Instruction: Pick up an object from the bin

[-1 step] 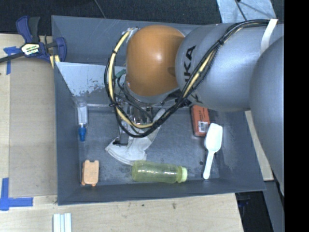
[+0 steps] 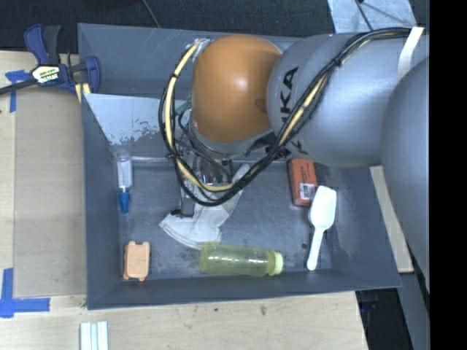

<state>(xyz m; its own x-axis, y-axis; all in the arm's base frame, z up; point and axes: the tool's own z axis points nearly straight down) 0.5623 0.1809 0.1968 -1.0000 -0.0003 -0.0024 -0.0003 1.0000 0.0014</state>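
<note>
White crumpled cloth lies front-centre on the bin floor. The gripper is right over its top edge. Wrist cabling hides the claw, so I can't tell if it's open or closed. Cloth looks light, soft and unbreakable; pinch a raised fold and expect drape. Yellow-green bottle just beside it, white spoon well apart.

Bottle between block and spoon

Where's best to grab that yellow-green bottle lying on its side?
Probably its middle, coming straight down from above and squeezing across the narrow width: the yellow-green bottle lies flat on its side, too long to span end to end.
</note>
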